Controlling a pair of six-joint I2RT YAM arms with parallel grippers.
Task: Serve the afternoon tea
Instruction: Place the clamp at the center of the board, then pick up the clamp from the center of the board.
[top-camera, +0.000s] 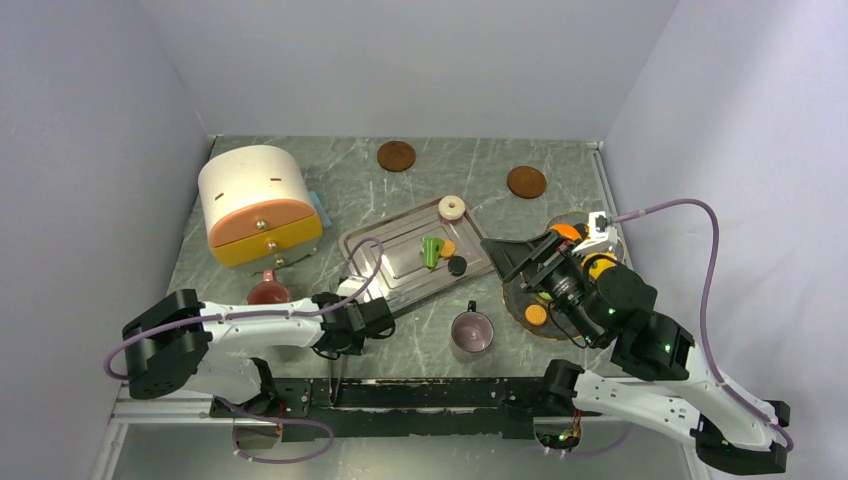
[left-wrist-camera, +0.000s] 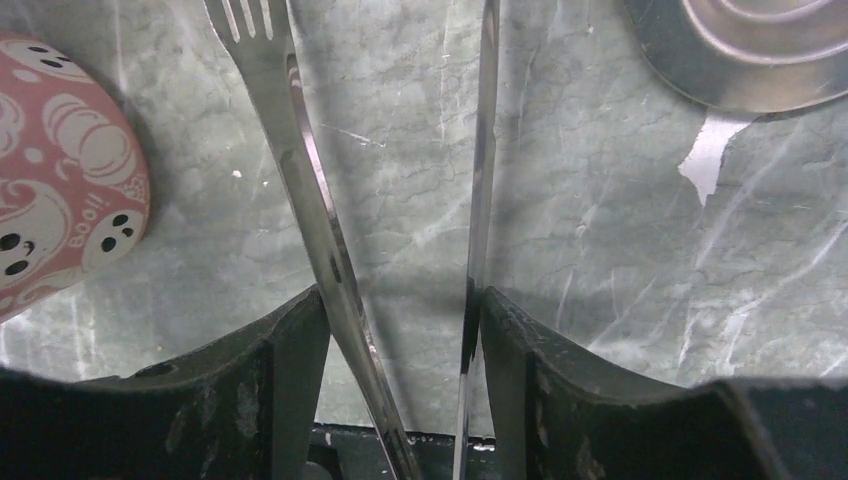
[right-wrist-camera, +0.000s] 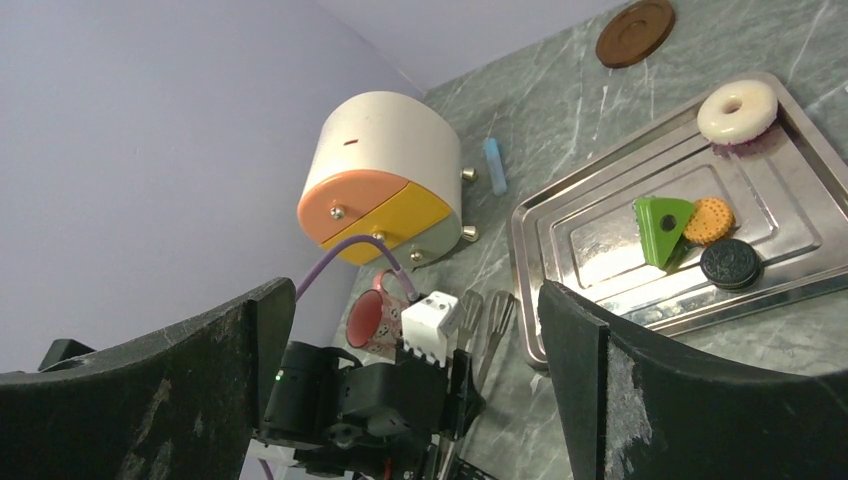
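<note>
Hazard: the left gripper (left-wrist-camera: 400, 300), jaws apart, straddles two forks, each touching one finger. A skewed withdrawal could drag them into the patterned cup (left-wrist-camera: 60, 170) just beside. The right gripper (right-wrist-camera: 415, 288) hangs wide apart and empty. The tray (right-wrist-camera: 600, 235) holds a cream ring (right-wrist-camera: 737, 108), green wedge (right-wrist-camera: 660, 228), orange biscuit (right-wrist-camera: 710, 220) and black cookie (right-wrist-camera: 729, 262). The mug (top-camera: 471, 332) stands off the tray's near edge, empty.
</note>
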